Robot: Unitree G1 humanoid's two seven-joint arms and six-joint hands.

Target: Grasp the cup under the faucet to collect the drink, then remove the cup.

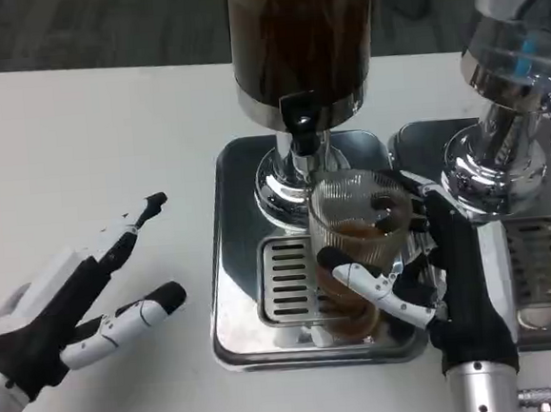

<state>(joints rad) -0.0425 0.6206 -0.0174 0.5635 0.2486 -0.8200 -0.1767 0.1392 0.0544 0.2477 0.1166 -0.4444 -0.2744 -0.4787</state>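
I have my right hand (424, 271) wrapped around the ribbed cup (360, 247) at centre frame, just right of the faucet (300, 128), above the drip tray (281, 282). It holds brown drink, so I judge collecting done and removal underway. My left hand (73, 303), lower left, hovers spread, holding nothing.

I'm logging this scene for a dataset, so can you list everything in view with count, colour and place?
Cup: one, clear ribbed, brown drink inside, over the drip grate, held.
Drink dispenser: one, dark brown tank, top centre.
Faucet: one, black, above and behind the cup.
Drip tray: one, silver, centre.
Second dispenser: one, silver and clear, top right.
Second tray: one, silver, right edge.
Table: one, white.
Left hand: white and black, fingers apart over the table.
Right hand: white and black, grips the cup.
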